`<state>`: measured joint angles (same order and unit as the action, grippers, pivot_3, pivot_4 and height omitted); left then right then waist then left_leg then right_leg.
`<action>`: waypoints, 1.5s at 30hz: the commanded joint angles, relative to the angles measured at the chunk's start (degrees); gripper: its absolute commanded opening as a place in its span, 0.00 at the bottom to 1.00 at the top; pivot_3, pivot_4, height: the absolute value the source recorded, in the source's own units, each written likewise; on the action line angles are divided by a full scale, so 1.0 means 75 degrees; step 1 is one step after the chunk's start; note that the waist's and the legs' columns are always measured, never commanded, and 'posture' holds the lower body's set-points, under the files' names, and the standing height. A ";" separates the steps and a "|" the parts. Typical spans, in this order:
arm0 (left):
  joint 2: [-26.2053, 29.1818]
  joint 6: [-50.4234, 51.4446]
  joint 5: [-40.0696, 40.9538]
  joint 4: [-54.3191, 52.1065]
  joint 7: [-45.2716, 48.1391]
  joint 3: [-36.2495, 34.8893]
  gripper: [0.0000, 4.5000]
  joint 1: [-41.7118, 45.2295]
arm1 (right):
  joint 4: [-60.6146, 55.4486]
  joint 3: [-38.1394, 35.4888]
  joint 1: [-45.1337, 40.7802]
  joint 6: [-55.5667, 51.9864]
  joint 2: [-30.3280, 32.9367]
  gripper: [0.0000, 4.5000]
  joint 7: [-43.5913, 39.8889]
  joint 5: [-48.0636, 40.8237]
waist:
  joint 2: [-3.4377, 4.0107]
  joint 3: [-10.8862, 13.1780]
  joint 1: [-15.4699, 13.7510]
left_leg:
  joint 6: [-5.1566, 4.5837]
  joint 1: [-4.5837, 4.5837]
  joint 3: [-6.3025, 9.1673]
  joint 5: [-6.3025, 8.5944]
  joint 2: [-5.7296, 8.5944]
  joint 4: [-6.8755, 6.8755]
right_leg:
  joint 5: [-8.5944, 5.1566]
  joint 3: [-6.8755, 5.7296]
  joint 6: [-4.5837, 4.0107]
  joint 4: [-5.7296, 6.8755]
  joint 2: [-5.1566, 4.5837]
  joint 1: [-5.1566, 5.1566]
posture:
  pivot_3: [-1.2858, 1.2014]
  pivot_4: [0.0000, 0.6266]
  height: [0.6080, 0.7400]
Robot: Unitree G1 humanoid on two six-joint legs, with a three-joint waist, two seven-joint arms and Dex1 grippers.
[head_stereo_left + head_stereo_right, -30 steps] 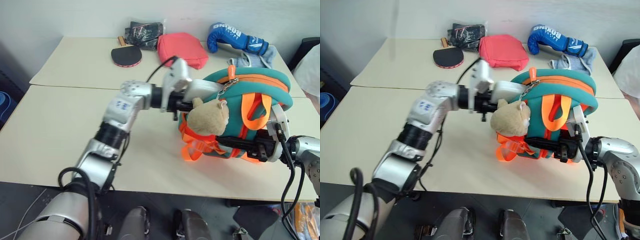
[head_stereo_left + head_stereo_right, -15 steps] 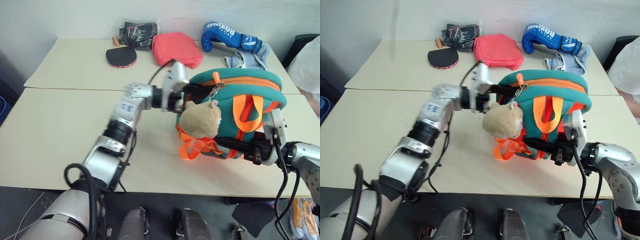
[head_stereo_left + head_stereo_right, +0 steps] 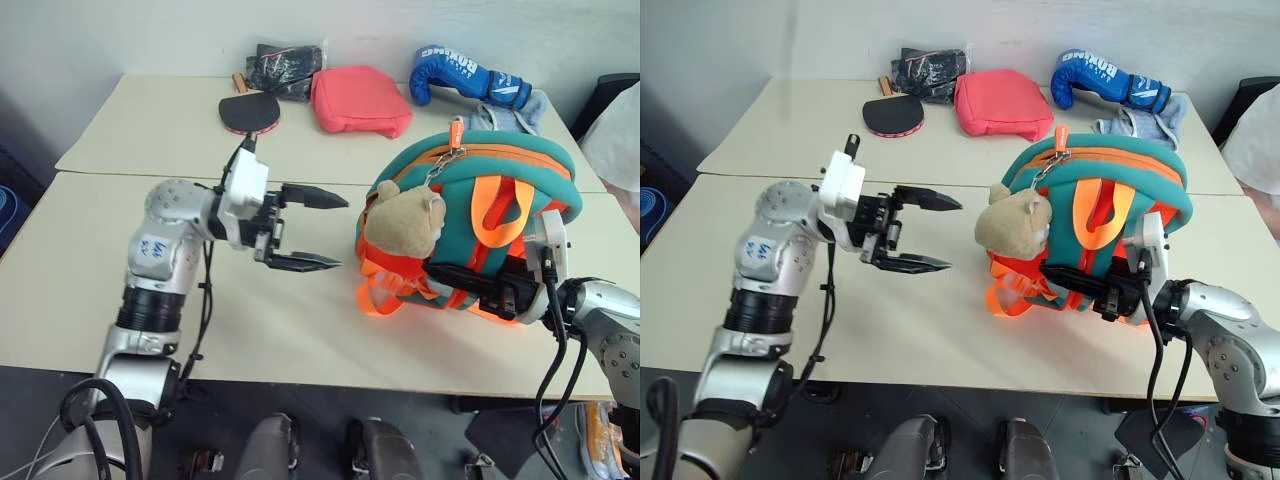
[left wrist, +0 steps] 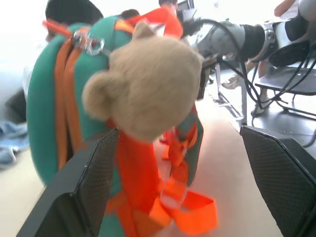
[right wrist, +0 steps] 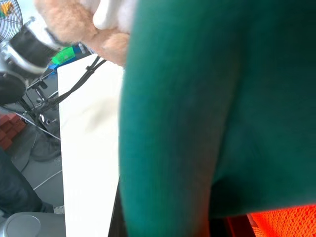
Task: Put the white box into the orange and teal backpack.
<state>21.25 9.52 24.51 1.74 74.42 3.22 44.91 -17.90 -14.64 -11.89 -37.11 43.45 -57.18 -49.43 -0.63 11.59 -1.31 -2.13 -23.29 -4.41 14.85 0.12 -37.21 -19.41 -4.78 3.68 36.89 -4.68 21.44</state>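
Soft, even light is falling from above on the cream table (image 3: 150, 250), and the shadows under things are staying pale and short. The far wall is looking bright but without glare. In the left wrist view, strong white light is washing out the background, and the plush charm (image 4: 145, 84) is looking slightly blurred. In the right wrist view, the backpack (image 5: 217, 108) is lying too close and is completely out of focus.

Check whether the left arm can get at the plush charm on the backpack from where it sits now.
Probably yes. The left gripper has its jaws open and pointed at the plush charm hanging on the orange and teal backpack, with bare table between them.
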 commanded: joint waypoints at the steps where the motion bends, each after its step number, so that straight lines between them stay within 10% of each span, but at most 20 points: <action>1: -0.0341 -0.0999 -0.0560 -0.0337 -0.0515 0.0384 0.92 -0.0066 | -0.0115 -0.0004 -0.0139 0.0024 -0.0042 0.00 -0.0148 -0.0166 | 0.0000 0.0000 -0.0002 | 0.0000 0.0001 -0.0001 0.0000 0.0000 0.0000 | 0.0000 0.0000 0.0000 0.0002 0.0002 0.0000 | 0.52 0.24 1.00; 8: -0.1329 -0.2480 -0.1555 0.0564 -0.1950 0.0651 0.79 0.0259 | -0.0160 -0.0003 -0.0158 -0.0087 -0.0032 0.00 -0.0110 -0.0208 | -0.0001 0.0000 -0.0012 | 0.0000 0.0003 -0.0001 -0.0001 -0.0001 0.0001 | 0.0001 -0.0002 0.0001 0.0004 0.0006 0.0000 | 0.52 0.24 1.00; 20: -0.0398 -0.1073 -0.0453 0.1301 -0.3094 -0.0974 0.07 0.0495 | -0.0540 -0.0621 0.0329 0.0069 -0.0569 0.00 0.0716 -0.0541 | -0.0001 0.0000 0.0023 | 0.0003 0.0003 -0.0001 -0.0005 -0.0004 0.0005 | 0.0001 -0.0004 0.0002 0.0006 0.0007 0.0003 | 0.52 0.24 1.00; 32: 0.0103 0.1140 -0.1226 0.3587 -0.3151 -0.0112 0.07 0.0553 | -0.0945 -0.0915 0.1023 0.0170 -0.0658 0.00 0.1055 -0.0714 | -0.0001 -0.0001 -0.0002 | 0.0002 0.0003 -0.0001 -0.0004 -0.0001 0.0007 | 0.0001 -0.0005 0.0003 0.0008 0.0006 0.0003 | 0.52 0.24 1.00; 41: -0.0236 -0.0023 -0.1728 0.3984 -0.2932 0.0447 0.07 -0.0344 | -0.0629 -0.0588 0.1142 0.1258 -0.0849 0.00 0.1005 0.0385 | -0.0003 -0.0008 -0.0002 | 0.0005 0.0011 -0.0004 -0.0003 -0.0001 0.0010 | 0.0001 0.0000 0.0003 0.0009 0.0005 0.0003 | 0.52 0.24 1.00; 45: 0.0424 0.0164 -0.1208 0.2583 -0.2259 0.0057 0.35 -0.0931 | -0.0378 -0.0325 0.1485 0.2601 -0.0524 0.29 0.0178 0.1651 | -0.0003 -0.0007 0.0025 | 0.0007 0.0009 -0.0004 -0.0001 -0.0001 0.0017 | 0.0001 0.0001 0.0002 0.0006 0.0004 0.0006 | 0.52 0.24 1.00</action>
<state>21.67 10.16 14.64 25.07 55.30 5.38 39.20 -20.90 -16.57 -1.88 -22.73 38.56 -53.09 -40.25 -0.66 11.54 -1.12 -2.06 -23.22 -4.44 14.86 0.10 -37.07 -19.40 -4.77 3.70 36.92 -4.63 21.52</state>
